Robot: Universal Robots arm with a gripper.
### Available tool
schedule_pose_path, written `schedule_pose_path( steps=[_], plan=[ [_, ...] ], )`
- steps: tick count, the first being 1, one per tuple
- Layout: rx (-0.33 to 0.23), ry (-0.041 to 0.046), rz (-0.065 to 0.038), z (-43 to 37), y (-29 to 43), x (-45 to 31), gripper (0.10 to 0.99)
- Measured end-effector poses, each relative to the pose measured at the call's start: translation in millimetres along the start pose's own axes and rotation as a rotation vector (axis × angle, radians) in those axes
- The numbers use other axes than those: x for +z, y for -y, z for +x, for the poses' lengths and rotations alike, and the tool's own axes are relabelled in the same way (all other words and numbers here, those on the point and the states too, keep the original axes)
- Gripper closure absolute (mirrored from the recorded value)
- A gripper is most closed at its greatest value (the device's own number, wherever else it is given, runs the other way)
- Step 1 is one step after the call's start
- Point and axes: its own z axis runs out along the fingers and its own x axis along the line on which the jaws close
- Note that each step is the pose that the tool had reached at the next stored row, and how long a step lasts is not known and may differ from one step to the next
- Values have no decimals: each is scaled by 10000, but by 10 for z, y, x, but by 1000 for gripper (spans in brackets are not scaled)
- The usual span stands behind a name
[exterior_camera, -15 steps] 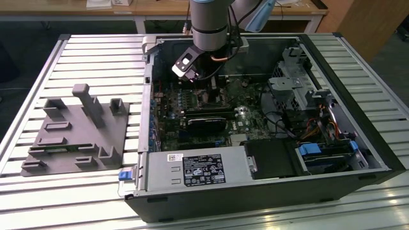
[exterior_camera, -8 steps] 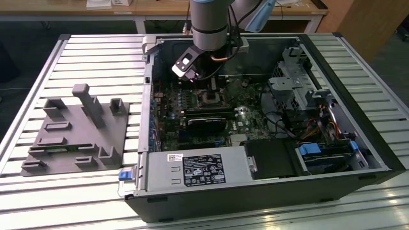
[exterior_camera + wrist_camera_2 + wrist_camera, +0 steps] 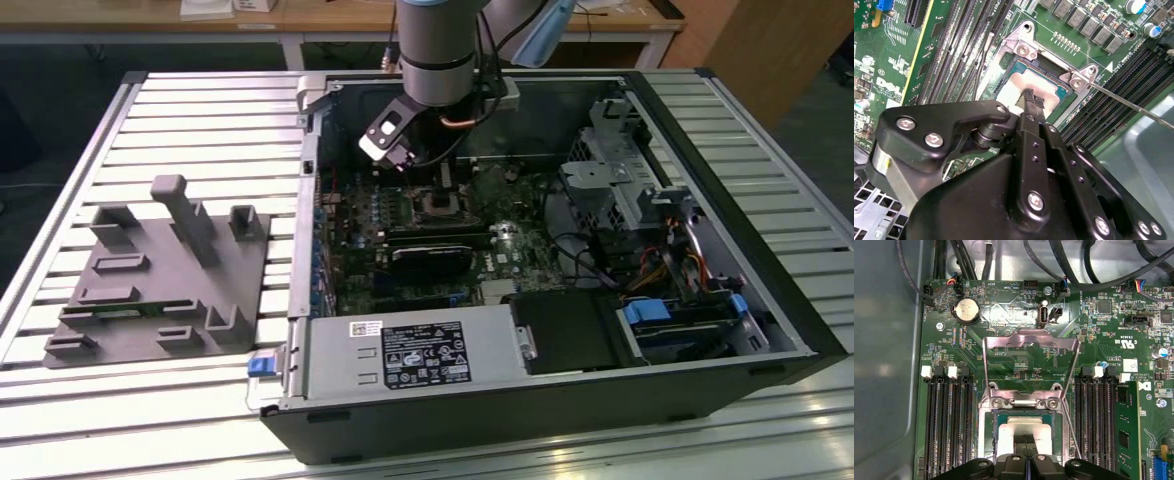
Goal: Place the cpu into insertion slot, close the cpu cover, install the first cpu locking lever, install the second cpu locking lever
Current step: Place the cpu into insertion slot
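Tool (image 3: 1034,99) over cpu (image 3: 1010,90), memory slots (image 3: 949,425) flanking, cpu cover (image 3: 999,341) raised.

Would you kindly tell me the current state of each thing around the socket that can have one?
cpu: lying in the insertion slot, uncovered.
cpu cover: open, tipped back on its hinge.
locking lever: unlatched, sticking out from the socket.
gripper: shut, tips at the cpu's top.
computer case: side open.

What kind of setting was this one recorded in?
Probably a robotics lab or workshop: an open computer case lies on a slatted metal table, a grey moulded fixture beside it, and wooden desks stand behind.
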Motion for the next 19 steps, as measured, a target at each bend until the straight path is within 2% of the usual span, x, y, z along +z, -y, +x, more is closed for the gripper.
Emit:
schedule_pose_path(
  steps=[14,19],
  plan=[
    [1,-2,-1,1,1,16,980],
    [1,-1,0,-1,-2,-27,980]
  ],
)
